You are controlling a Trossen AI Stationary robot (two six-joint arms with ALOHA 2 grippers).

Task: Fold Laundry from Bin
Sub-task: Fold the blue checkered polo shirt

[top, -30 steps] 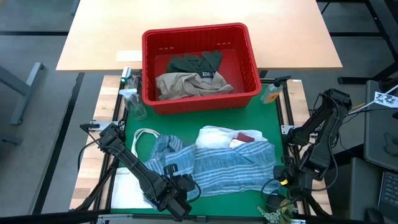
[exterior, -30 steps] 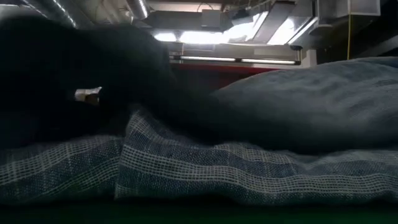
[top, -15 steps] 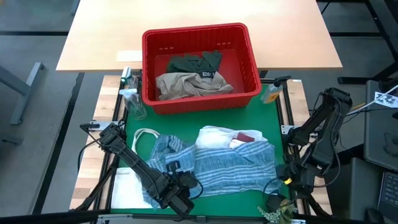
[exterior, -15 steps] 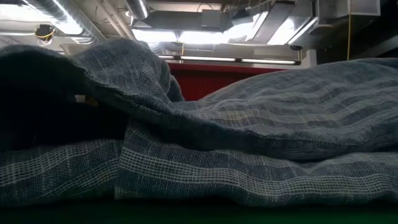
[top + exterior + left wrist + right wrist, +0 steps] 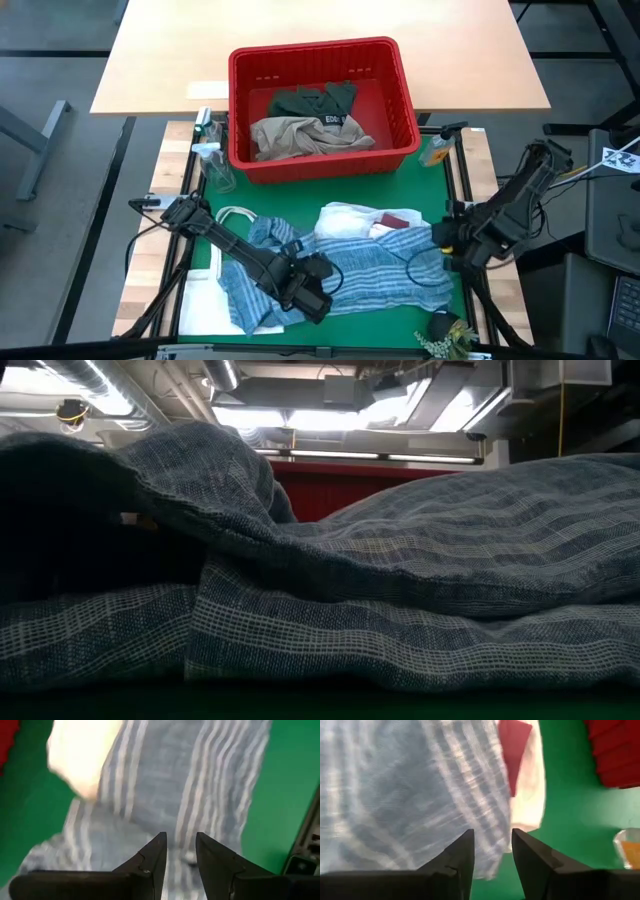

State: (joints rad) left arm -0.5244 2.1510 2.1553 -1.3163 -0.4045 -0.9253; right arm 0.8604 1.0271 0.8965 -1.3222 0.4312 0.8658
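While the striped garment (image 5: 350, 265) is spread over the green mat (image 5: 440, 200) at about 6 o'clock from the red bin (image 5: 322, 108), it is flanked by both arms, apparently so that its two ends can be taken and drawn flat for folding. The left pincer (image 5: 312, 296) is placed over the garment's 7 o'clock end, with its fingers (image 5: 155, 855) parted a little above the cloth; whether any fabric is caught cannot be told. The right pincer (image 5: 447, 240) is held at the 3 o'clock edge, its fingers (image 5: 462, 852) likewise slightly apart, and no pinch on the cloth can be confirmed.

The garment's long axis is laid roughly from 9 to 3 o'clock across the worktop, with a bunched end turned towards 8 o'clock over a white tote bag (image 5: 205, 290). A white piece (image 5: 345, 218) and a maroon piece (image 5: 398, 220) are tucked against its 12 o'clock edge. In the bin, a tan garment (image 5: 300, 135) and a dark green one (image 5: 315, 100) are left waiting, presumably for later turns.
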